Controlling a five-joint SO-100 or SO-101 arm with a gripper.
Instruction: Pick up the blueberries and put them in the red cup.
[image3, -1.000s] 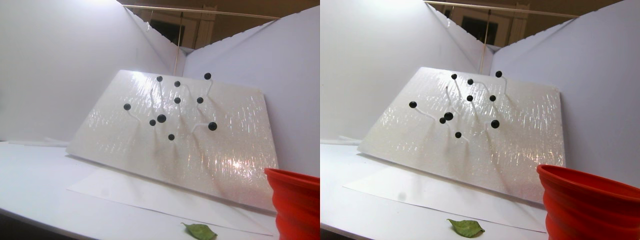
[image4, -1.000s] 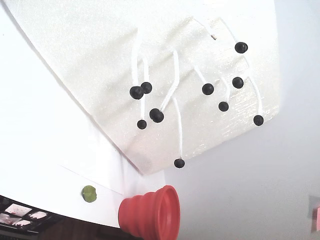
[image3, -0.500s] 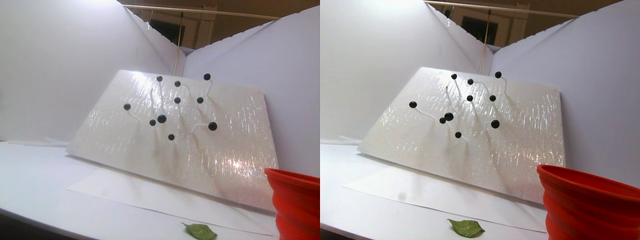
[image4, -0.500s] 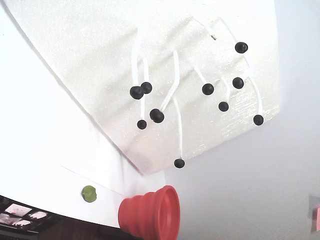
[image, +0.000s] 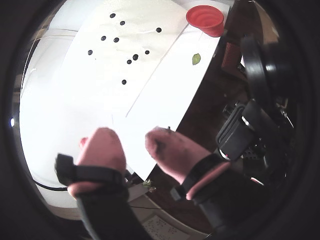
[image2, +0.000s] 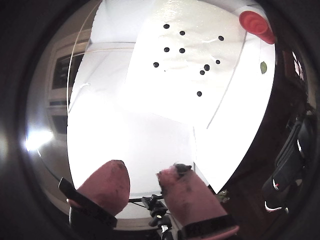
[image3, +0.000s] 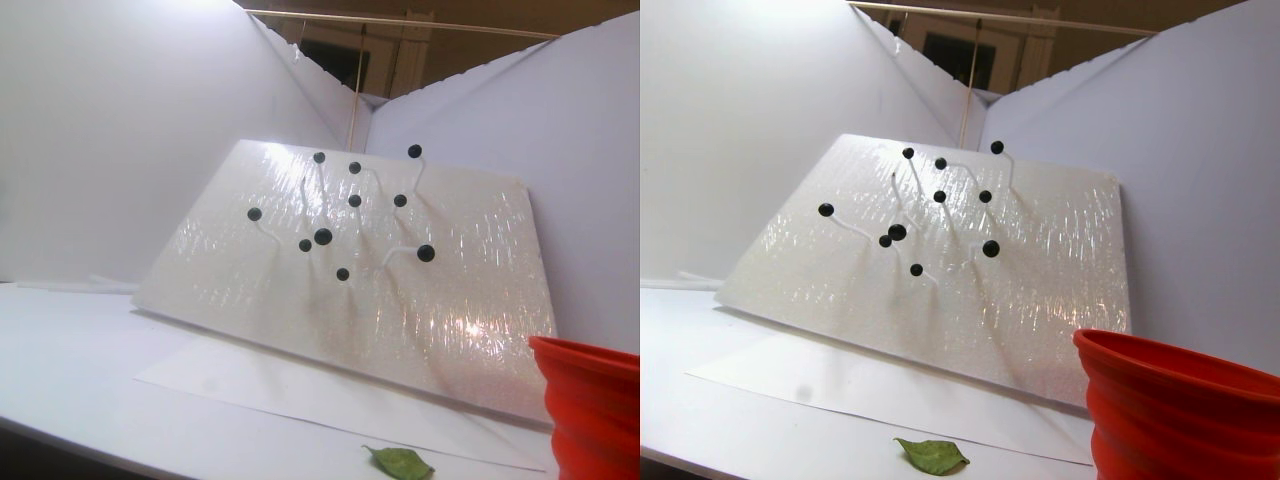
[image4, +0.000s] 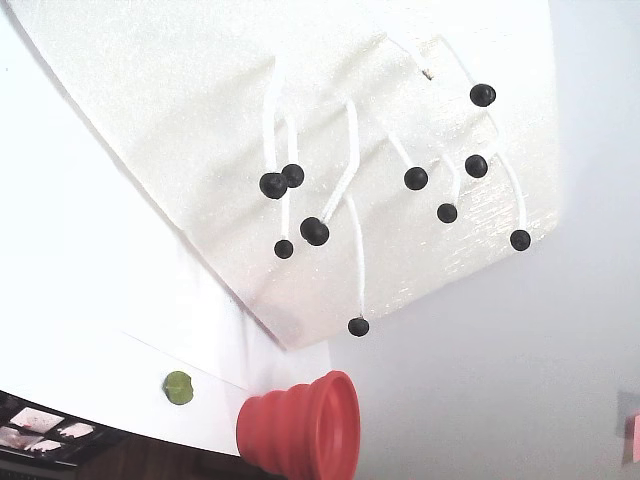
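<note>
a: jaws? the gripper (image: 131, 141) hangs spread apart, nothing between its pink fingertips (image: 102, 145).

b: and the blueberries (image: 135, 57)?

a: well apart, straight ahead and up the wrist view, dotted on white stems over the tilted foam board (image3: 440, 300).

b: the red cup (image: 205, 19)?

a: beyond them to the right, at the table's (image3: 70, 360) edge, near a green leaf (image3: 400, 462). white walls (image3: 120, 120) close in behind.
</note>
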